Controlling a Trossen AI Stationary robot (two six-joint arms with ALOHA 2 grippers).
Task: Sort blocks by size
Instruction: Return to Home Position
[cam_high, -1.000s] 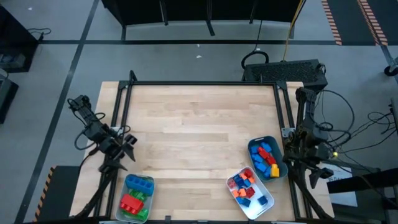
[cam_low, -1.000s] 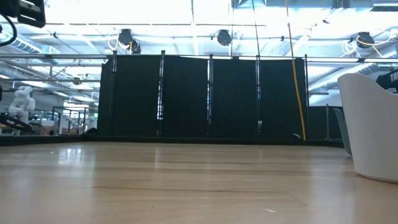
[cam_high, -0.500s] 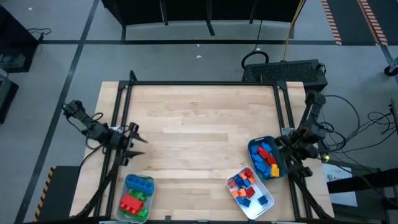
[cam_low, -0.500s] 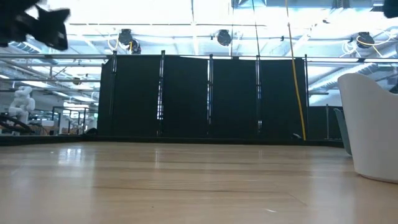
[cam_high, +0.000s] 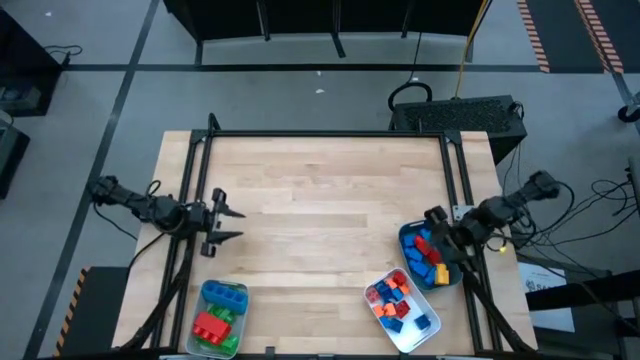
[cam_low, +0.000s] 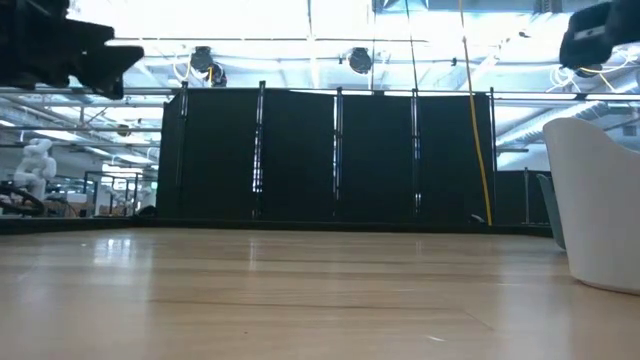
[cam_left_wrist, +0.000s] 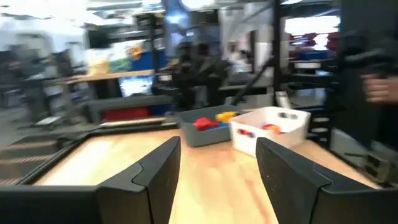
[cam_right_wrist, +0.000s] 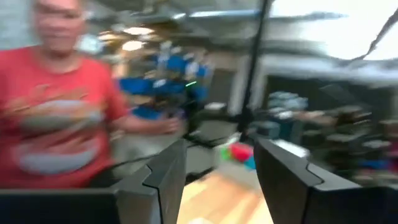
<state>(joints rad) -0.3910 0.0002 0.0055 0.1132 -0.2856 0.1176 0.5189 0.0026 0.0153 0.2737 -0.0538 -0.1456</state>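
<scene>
Over the left edge of the pale wooden table (cam_high: 320, 190): left gripper (cam_high: 238, 224), fingers part open, nothing between them. Right gripper (cam_high: 432, 222) sits at the far corner of the blue-grey plastic tray (cam_high: 405, 250) by the table's right edge; right wrist view shows its fingers part open, empty. Small studded plastic toy bricks (cam_high: 215, 322) all lie in trays. Long green, blue and red ones fill the pale teal plastic tray (cam_high: 201, 300) at front left. Mid-sized red, blue and yellow ones lie in the blue-grey tray. The smallest lie in the white plastic tray (cam_high: 428, 332) just beside it. Right wrist view: a blurred person in a red shirt (cam_right_wrist: 59, 124) beyond the table.
</scene>
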